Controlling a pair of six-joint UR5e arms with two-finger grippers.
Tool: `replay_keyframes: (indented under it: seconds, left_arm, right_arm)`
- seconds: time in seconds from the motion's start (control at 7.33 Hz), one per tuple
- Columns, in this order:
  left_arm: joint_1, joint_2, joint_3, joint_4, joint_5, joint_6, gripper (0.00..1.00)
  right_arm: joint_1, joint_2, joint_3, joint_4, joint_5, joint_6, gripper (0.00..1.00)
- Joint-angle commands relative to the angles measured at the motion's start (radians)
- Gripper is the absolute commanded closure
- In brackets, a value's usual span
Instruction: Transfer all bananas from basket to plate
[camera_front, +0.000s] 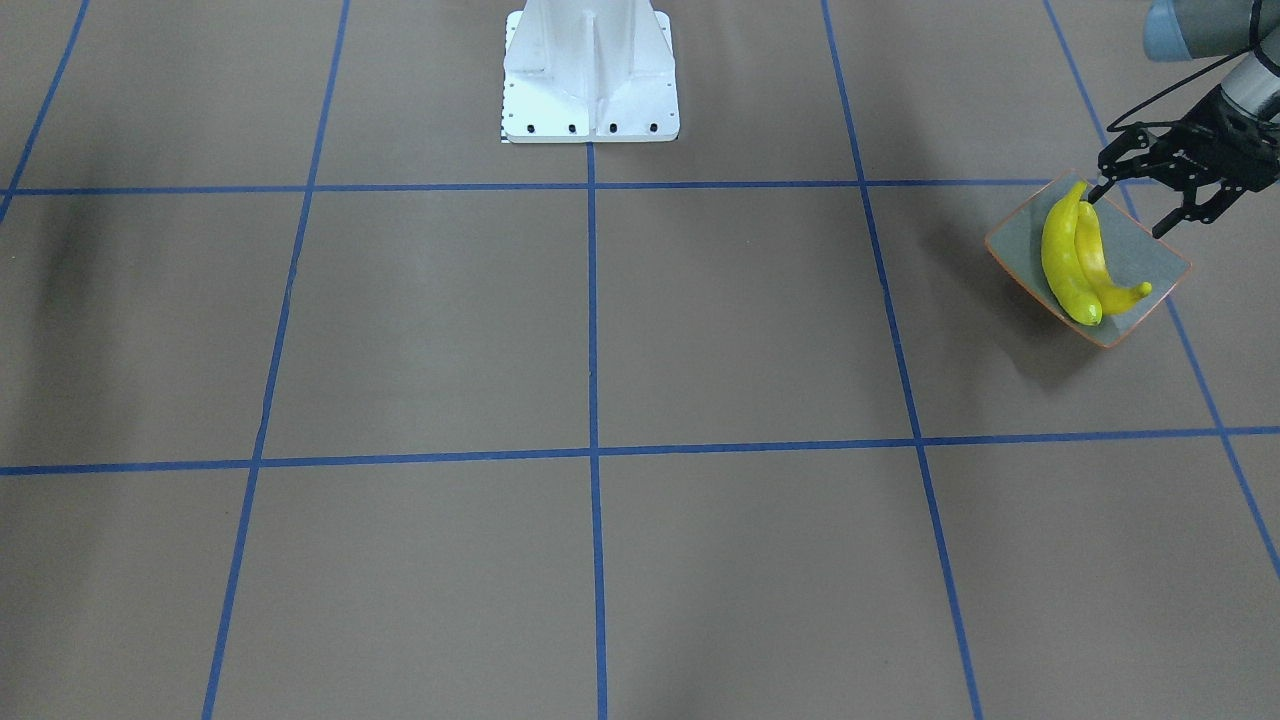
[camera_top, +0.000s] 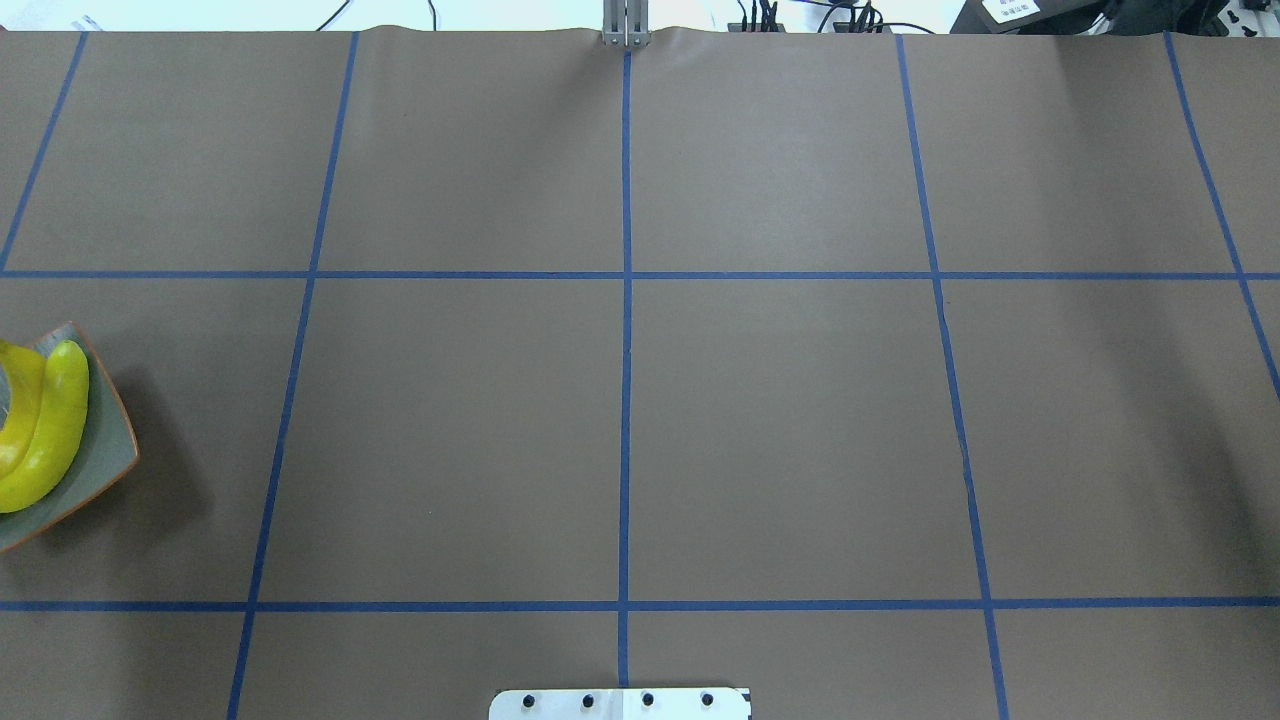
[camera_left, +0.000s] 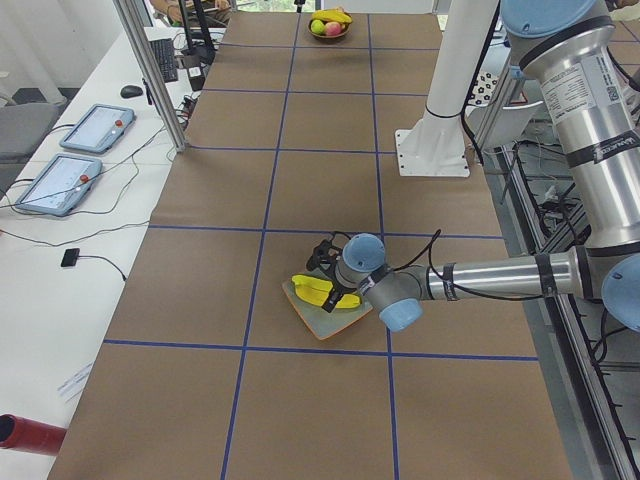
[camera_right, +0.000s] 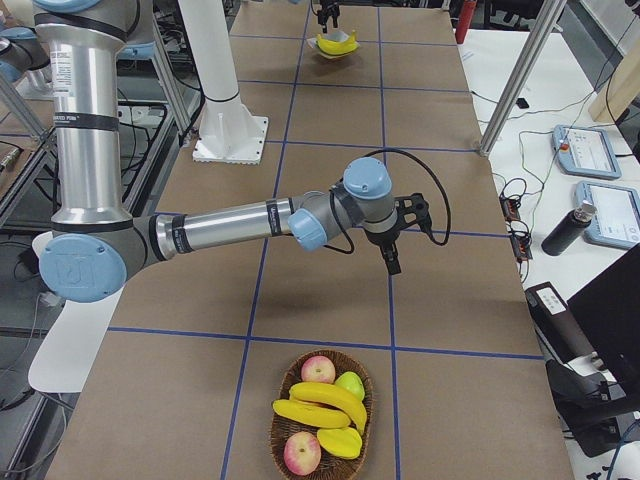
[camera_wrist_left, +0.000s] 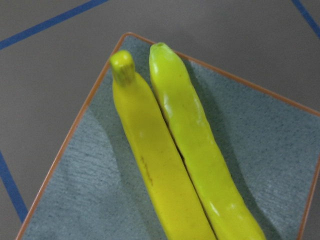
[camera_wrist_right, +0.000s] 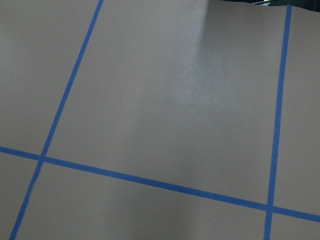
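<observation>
Since 2 bananas (camera_front: 1065, 262) already lie side by side on plate (camera_front: 1150, 262), L gripper (camera_front: 1132, 210) hovers at plate's robot-side corner, fingers apart, gripping nothing; prob. just a drop-off pose. Banana ends sit just beside its nearer finger. 2 more bananas (camera_right: 322, 398) wait in basket (camera_right: 273, 425), well apart from plate. R gripper (camera_right: 393, 262) over bare table nr basket; open.

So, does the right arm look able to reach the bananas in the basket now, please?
Probably yes: the right tool hangs above the table near the basket, and the bananas lie uncovered on top of the other fruit.
</observation>
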Motion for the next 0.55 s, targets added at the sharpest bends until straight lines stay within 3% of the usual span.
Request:
replay_keyframes:
  seconds: [0.0,0.27,0.41]
  left_arm:
    - [-0.015,-0.032,0.005,0.0,-0.023,-0.007,0.0]
    - [-0.017,-0.032,0.002,-0.001,-0.024,-0.007,0.0]
    - [-0.017,-0.032,0.001,-0.003,-0.023,-0.007,0.0]
  right_arm:
    - [0.093,-0.036,-0.123,0.006,0.034,-0.222,0.0]
    - [0.122,-0.062,-0.228,0.013,0.016,-0.341,0.0]
    - [0.122,-0.066,-0.247,0.014,-0.054,-0.355,0.0]
